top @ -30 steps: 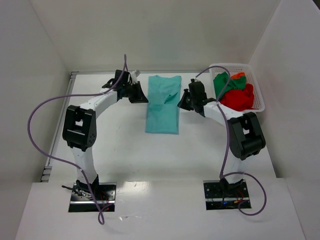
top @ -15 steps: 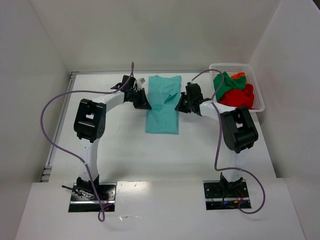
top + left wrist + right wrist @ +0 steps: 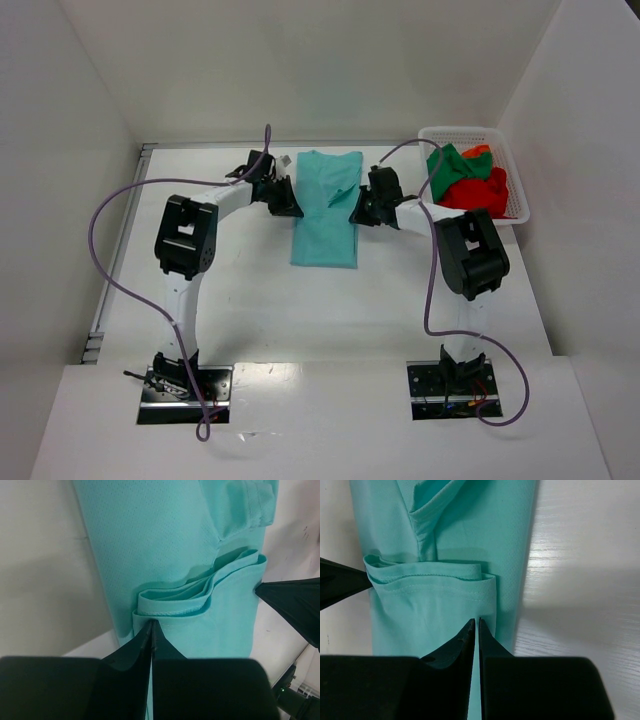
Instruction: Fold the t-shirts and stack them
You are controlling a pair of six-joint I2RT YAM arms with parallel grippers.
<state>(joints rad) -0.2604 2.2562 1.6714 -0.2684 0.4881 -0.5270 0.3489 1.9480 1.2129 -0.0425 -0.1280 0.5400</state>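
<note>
A teal t-shirt (image 3: 325,225) lies on the table as a long narrow strip, with one end folded back so its hem (image 3: 200,597) crosses the middle. My left gripper (image 3: 294,207) (image 3: 151,623) is at the strip's left edge, its jaws shut with the tips at the hem's corner. Opposite it, my right gripper (image 3: 355,214) (image 3: 476,620) is shut at the other corner of the folded flap (image 3: 435,610). Red (image 3: 478,196), dark green (image 3: 448,170) and orange (image 3: 480,151) t-shirts lie bunched in the basket.
The white lattice basket (image 3: 458,130) stands at the back right, close to the right arm. White walls close in the table on three sides. Purple cables loop from both arms, and a small white object (image 3: 285,159) lies behind the left gripper.
Both arms' elbows have swung inward and both grippers have lowered toward the shirt's edges. The teal strip keeps its shape and place.
</note>
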